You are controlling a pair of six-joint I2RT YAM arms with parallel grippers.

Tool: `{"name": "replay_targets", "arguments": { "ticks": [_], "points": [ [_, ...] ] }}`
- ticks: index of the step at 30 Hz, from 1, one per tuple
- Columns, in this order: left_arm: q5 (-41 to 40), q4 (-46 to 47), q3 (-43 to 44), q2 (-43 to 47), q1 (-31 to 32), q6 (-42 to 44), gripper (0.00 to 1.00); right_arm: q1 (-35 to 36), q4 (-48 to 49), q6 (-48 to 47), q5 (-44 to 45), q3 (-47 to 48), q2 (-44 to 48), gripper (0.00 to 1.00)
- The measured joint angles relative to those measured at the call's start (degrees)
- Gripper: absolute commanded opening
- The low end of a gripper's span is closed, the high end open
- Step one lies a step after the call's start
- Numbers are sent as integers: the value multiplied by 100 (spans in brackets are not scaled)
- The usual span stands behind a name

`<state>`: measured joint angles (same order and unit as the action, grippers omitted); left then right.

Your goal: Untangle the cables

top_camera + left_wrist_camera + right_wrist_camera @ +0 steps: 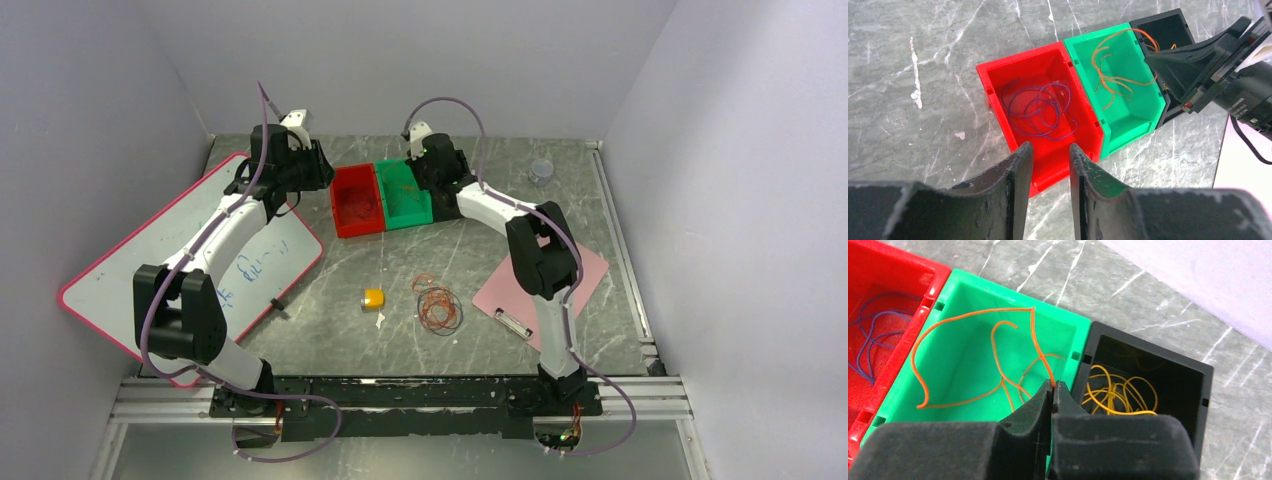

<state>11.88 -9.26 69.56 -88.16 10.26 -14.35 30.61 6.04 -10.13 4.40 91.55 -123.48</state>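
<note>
Right fingers (1053,390): pressed together, tips pinching a strand of the orange cable (998,335), low over the right side of the green bin (958,360).
Orange cable: thin loops spread inside the green bin, one long arc sweeping to its left side, one strand running straight down into the closed tips.
Left fingers (1028,162): parted by a narrow gap, holding nothing, hanging just left of the red bin (998,75).
Red bin: touching the green bin side by side; purple cable (1040,107) lying in loose coils on its floor.
Black bin (1148,347): touching the other side of the green bin; yellow cable (1118,390) coiled inside.
Bin row: red, green, black from left to right, toward the far side of the bench (400,260).
Tangle of cables (438,305): flat on the open bench, well apart from the bins and nearer the arm bases; orange and dark loops overlapping in a rough circle, touched by neither arm.
Yellow block (373,297): near the tangle, to its left, not touching.
Whiteboard (130,270): pink-edged, at the left, below the left arm.
Pink clipboard (560,280): at the right, partly under the right arm.
</note>
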Motion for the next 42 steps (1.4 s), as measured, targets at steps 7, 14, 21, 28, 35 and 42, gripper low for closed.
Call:
{"name": "replay_targets", "arguments": {
  "ticks": [7,14,21,28,35,42],
  "points": [
    [15,0,0,0,-9,0,38,-28,68,111,140,-42,96,0],
    [17,0,0,0,-11,0,38,-24,-98,92,13,-33,96,8],
    [20,0,0,0,-11,0,37,-24,-160,66,-361,-31,96,35],
    [26,0,0,0,-11,0,37,-22,-122,87,-817,-149,164,42],
    [37,-2,0,0,-11,0,39,-22,-26,225,-1034,-310,470,42],
    [61,-2,0,20,-33,-15,58,-24,42,750,-874,-1488,1696,42]
  ]
}}
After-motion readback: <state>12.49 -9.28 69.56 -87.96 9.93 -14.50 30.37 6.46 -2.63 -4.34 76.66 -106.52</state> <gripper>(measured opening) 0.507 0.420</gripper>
